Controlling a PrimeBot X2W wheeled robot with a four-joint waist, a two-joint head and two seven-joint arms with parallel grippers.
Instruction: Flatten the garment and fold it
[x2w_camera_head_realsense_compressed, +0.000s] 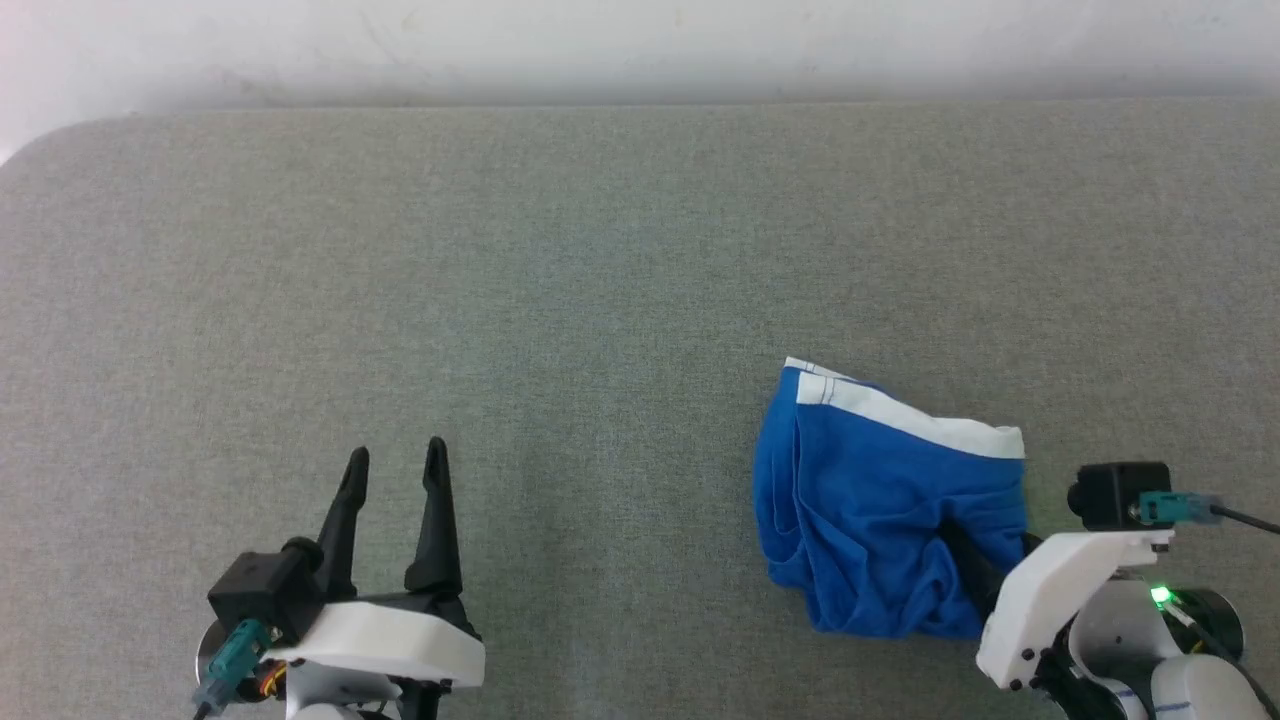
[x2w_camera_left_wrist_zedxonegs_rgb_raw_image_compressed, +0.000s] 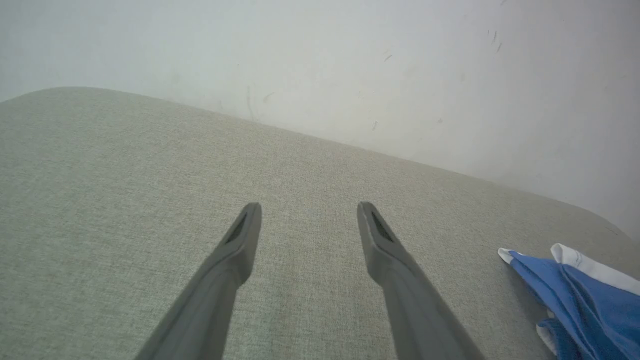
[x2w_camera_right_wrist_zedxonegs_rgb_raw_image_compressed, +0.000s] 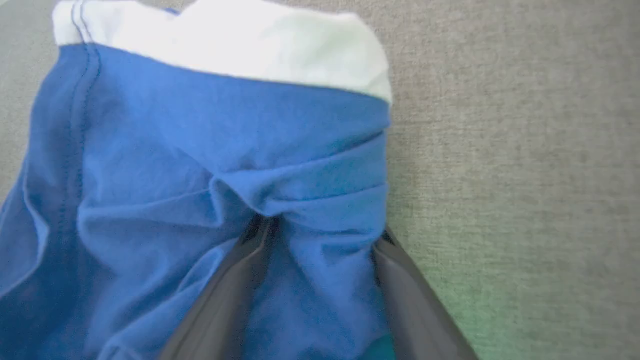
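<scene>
The garment (x2w_camera_head_realsense_compressed: 880, 500) is a wrinkled, folded pair of bright blue shorts with a white band along its far edge, lying at the right front of the grey fabric surface (x2w_camera_head_realsense_compressed: 600, 300). My right gripper (x2w_camera_head_realsense_compressed: 992, 548) is pushed into the shorts' near right side. In the right wrist view its jaws (x2w_camera_right_wrist_zedxonegs_rgb_raw_image_compressed: 322, 230) stand open with a bunch of blue cloth (x2w_camera_right_wrist_zedxonegs_rgb_raw_image_compressed: 200, 125) between them, and folds cover the fingertips. My left gripper (x2w_camera_head_realsense_compressed: 397, 452) hovers open and empty at the front left, far from the shorts. A corner of the garment (x2w_camera_left_wrist_zedxonegs_rgb_raw_image_compressed: 590, 300) shows in the left wrist view, right of that gripper (x2w_camera_left_wrist_zedxonegs_rgb_raw_image_compressed: 309, 207).
A pale wall (x2w_camera_head_realsense_compressed: 640, 40) runs along the surface's far edge, and the far left corner (x2w_camera_head_realsense_compressed: 40, 150) of the surface is rounded. Bare grey fabric stretches between the two grippers and behind the shorts.
</scene>
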